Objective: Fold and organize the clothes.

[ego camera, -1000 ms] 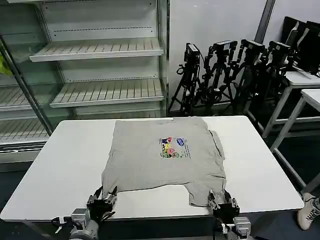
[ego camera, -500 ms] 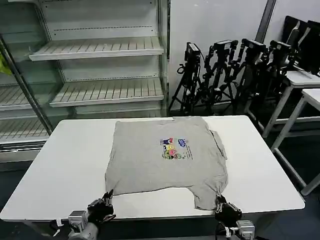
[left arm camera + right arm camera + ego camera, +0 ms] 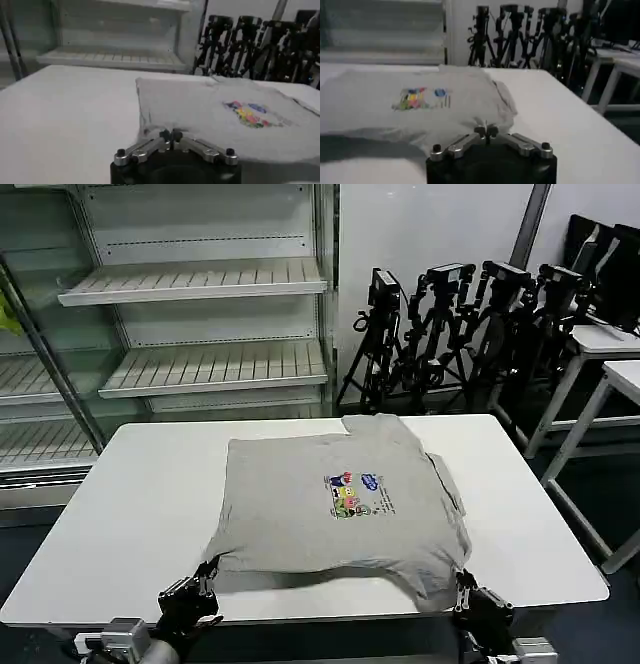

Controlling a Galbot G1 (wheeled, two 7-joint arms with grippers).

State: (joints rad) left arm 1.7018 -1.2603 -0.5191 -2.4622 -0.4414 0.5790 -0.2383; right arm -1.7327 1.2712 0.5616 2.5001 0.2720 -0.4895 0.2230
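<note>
Left hand (image 3: 200, 584) at the near left edge of the white counter (image 3: 130, 504), fingers pinched closed on the near left corner of the light grey cotton T-shirt with the small multicolour chest print (image 3: 340, 504). Shirt lies flat mid-counter, near hem lifted off the surface. Right hand (image 3: 468, 594) at the near right edge, likewise clamped on the near right corner. Risk: thin pinches could slip under pull, or uneven pulling skews the fold, drags the shirt off the near edge.
</note>
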